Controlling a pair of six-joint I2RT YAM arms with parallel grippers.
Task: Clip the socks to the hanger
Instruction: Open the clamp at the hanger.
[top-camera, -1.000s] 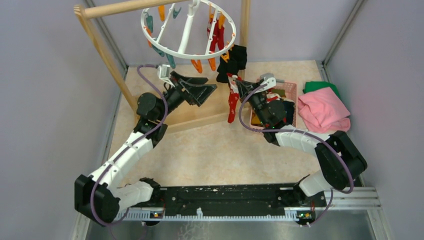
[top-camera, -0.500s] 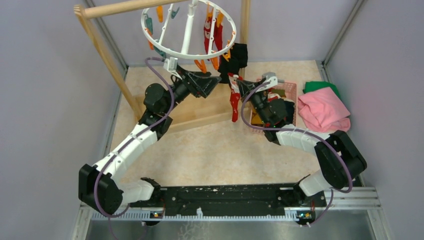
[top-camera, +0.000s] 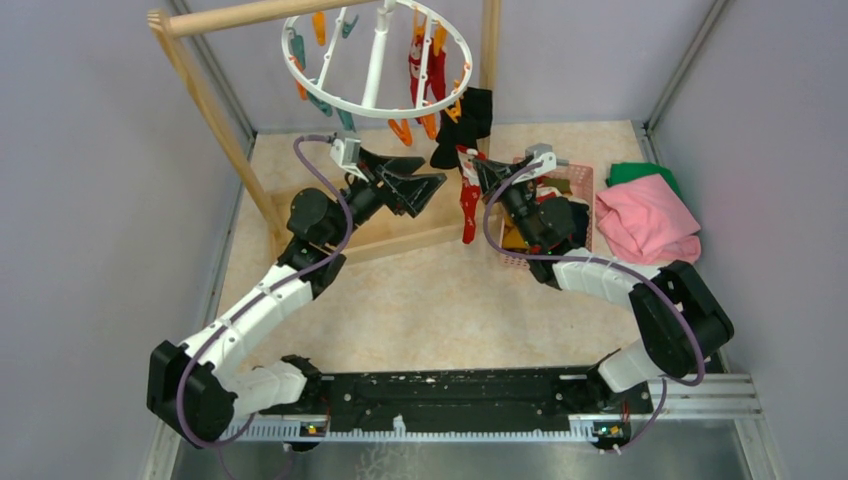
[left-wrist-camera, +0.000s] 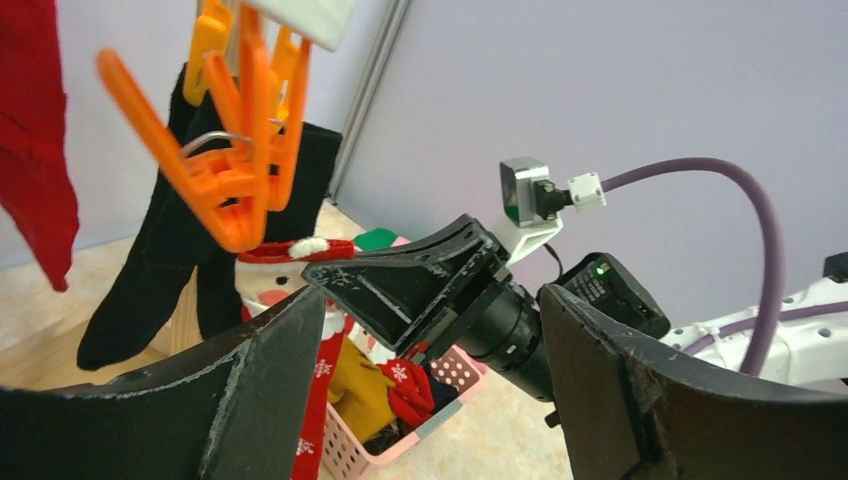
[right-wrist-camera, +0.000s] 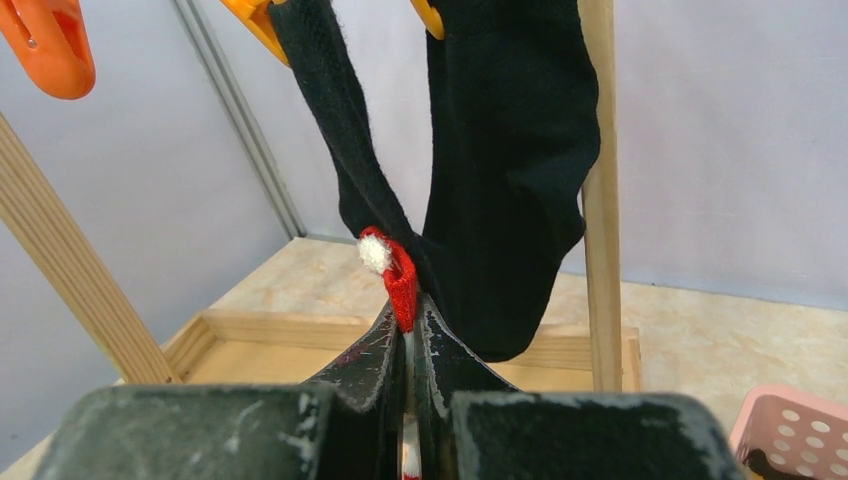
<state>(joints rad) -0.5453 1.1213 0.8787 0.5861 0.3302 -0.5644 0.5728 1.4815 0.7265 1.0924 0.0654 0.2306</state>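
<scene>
Red sock held up under the clip hanger – we find one arm gripping, the other spread wide.

The right gripper (right-wrist-camera: 410, 322) is clamped tight on the white-trimmed cuff of a red patterned sock (top-camera: 467, 205). The sock dangles from its fingertips just below the rim of the round white hanger (top-camera: 330, 100), touching the black socks (top-camera: 470, 115) already clipped to the ring. The left gripper (top-camera: 425, 172) hovers just beside it under the hanger, jaws wide apart. From its wrist view we see an orange clip (left-wrist-camera: 235, 170) hanging just above its fingers. The hanger is hung from the wooden rack (top-camera: 215, 110) at the back of the table. More socks lie in the pink basket (top-camera: 578, 178) behind the right arm.
</scene>
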